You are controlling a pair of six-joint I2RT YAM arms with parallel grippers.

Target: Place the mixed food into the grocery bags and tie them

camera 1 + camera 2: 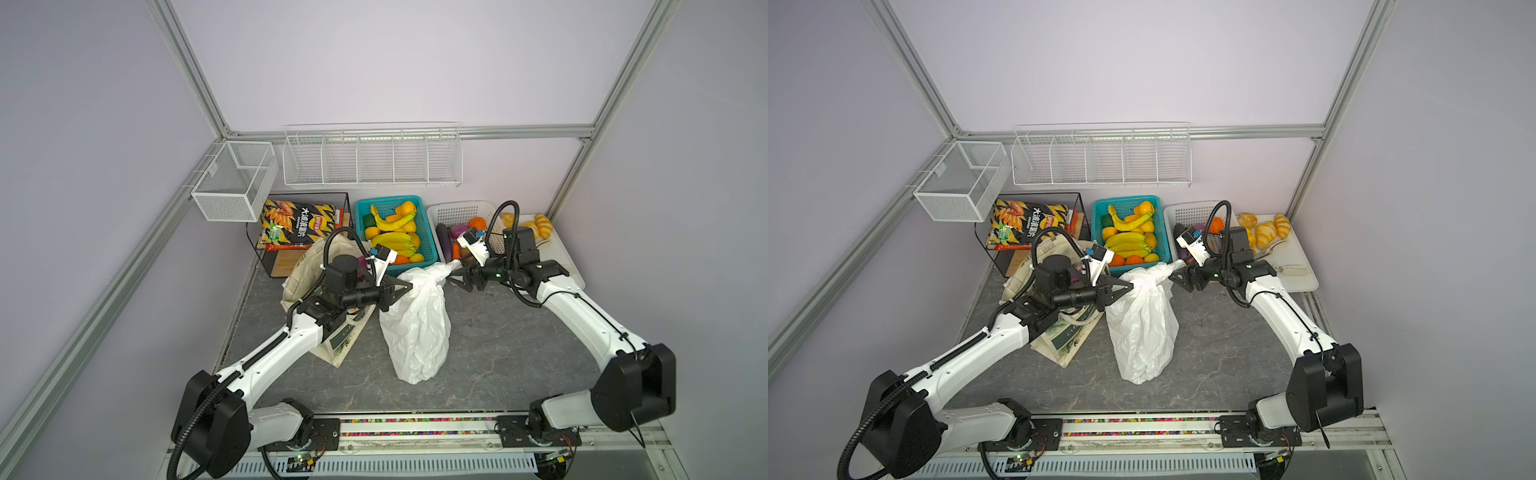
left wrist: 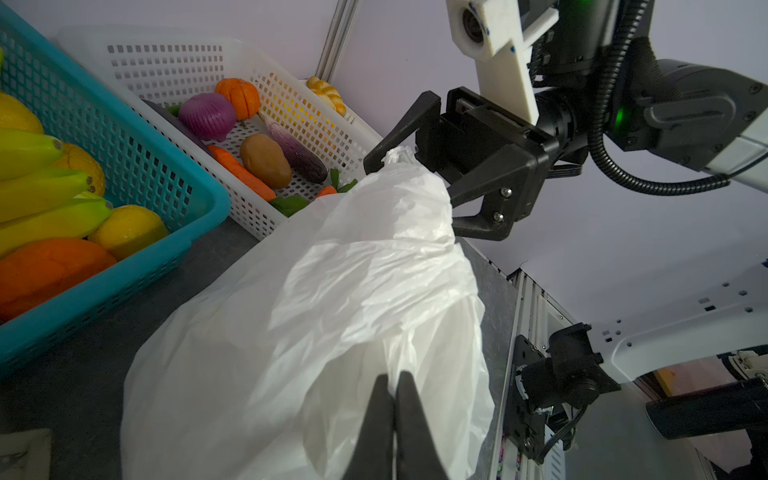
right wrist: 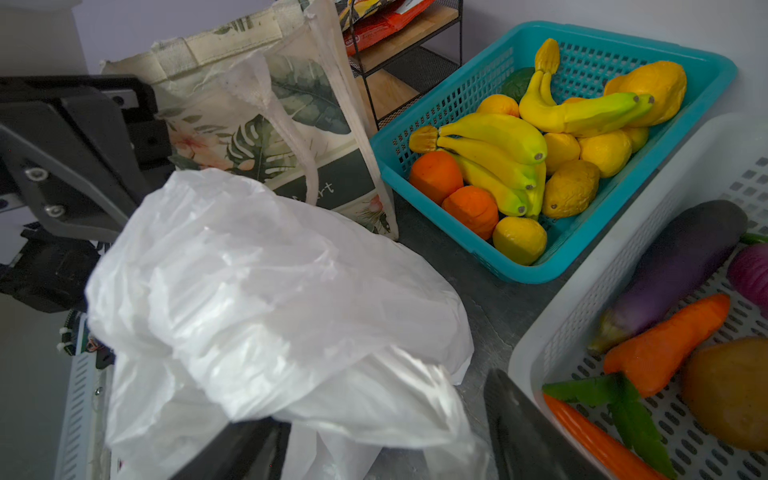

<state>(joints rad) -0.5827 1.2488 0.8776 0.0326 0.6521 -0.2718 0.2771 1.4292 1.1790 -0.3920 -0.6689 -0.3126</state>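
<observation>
In both top views, the crinkly white plastic bag (image 1: 415, 328) is standing on the grey marbled bench (image 1: 498, 353) beside the cream canvas tote (image 1: 297, 266), the left gripper (image 1: 409, 286) clenching its neck; in the left wrist view, the right gripper (image 2: 411, 195) is hanging released around the bag's twisted tip; in the right wrist view, its jaws are straddling the plastic

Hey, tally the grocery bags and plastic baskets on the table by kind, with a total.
Cream canvas tote: 1
White plastic bag: 1
Teal plastic basket: 1
White plastic basket: 1
Total: 4
</observation>
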